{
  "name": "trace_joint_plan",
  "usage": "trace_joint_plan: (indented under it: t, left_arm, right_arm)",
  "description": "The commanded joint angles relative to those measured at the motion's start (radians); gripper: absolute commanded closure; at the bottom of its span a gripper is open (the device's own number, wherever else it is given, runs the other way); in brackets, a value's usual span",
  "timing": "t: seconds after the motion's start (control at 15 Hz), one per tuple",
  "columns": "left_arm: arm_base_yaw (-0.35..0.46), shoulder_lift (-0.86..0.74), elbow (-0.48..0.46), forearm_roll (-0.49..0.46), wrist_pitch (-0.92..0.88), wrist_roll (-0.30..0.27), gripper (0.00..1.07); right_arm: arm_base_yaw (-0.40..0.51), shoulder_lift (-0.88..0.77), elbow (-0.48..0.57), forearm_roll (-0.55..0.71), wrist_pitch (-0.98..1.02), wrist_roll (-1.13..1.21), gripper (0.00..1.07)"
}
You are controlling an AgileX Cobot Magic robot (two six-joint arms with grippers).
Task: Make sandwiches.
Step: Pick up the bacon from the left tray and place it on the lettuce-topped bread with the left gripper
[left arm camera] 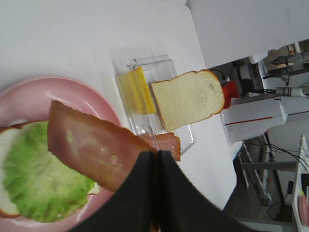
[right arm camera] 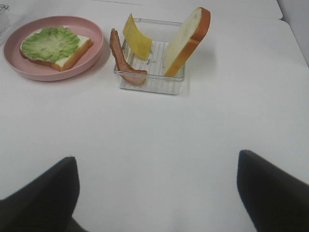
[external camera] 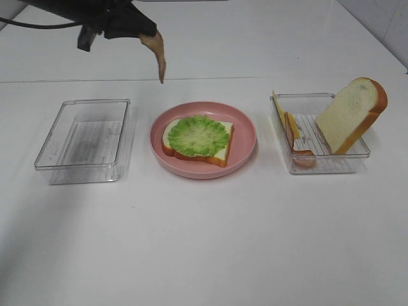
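Observation:
The sandwich stack on the pink plate (external camera: 245, 137) is one white bread slice (external camera: 220, 155) topped with ruffled green lettuce (external camera: 197, 135). My left gripper (external camera: 146, 33) hangs high behind the plate, shut on a brown bacon strip (external camera: 157, 56) that dangles from it. In the left wrist view that bacon strip (left arm camera: 91, 145) sticks out from the shut fingers (left arm camera: 145, 179) above the lettuce (left arm camera: 38, 183). My right gripper (right arm camera: 157, 193) stands open over bare table, well short of the right tray (right arm camera: 149, 82). That tray holds a second bread slice (right arm camera: 188, 38), cheese (right arm camera: 136, 42) and another bacon strip (right arm camera: 120, 58).
An empty clear tray (external camera: 86, 140) sits left of the plate. The right tray (external camera: 319, 162) stands right of the plate, with its bread slice (external camera: 352, 113) leaning upright. The table's right edge and lab equipment (left arm camera: 260, 111) show in the left wrist view.

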Motion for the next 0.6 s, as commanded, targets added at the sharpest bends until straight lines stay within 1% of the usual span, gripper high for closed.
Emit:
trace_joint_plan:
  t: [0.07, 0.2, 0.27, 0.33, 0.4, 0.53, 0.6]
  left_arm:
    - [-0.050, 0.057, -0.024, -0.058, 0.006, 0.019, 1.07]
    - [-0.106, 0.125, -0.060, -0.089, 0.010, 0.019, 1.07]
    - [-0.117, 0.138, -0.065, -0.096, 0.010, 0.022, 1.07]
    - [-0.147, 0.185, -0.089, -0.123, 0.010, 0.050, 1.07]
    - [-0.159, 0.221, -0.102, -0.141, 0.010, 0.066, 1.07]
    - [-0.162, 0.276, -0.105, -0.170, 0.029, 0.066, 1.07]
    - [-0.160, 0.278, -0.105, -0.167, 0.032, 0.066, 1.07]
  right_arm:
    - [-0.004, -0.020, 0.002, 0.001, -0.006, -0.010, 0.28]
    - [-0.004, -0.020, 0.002, 0.001, -0.006, -0.010, 0.28]
    - [-0.004, -0.020, 0.002, 0.001, -0.006, -0.010, 0.28]
    - [-0.004, -0.020, 0.002, 0.001, -0.006, -0.010, 0.28]
    - [-0.004, -0.020, 0.002, 0.001, -0.006, -0.010, 0.28]
    - [-0.004, -0.020, 0.002, 0.001, -0.006, -0.010, 0.28]
    - [-0.004, -0.020, 0.002, 0.001, -0.006, -0.010, 0.28]
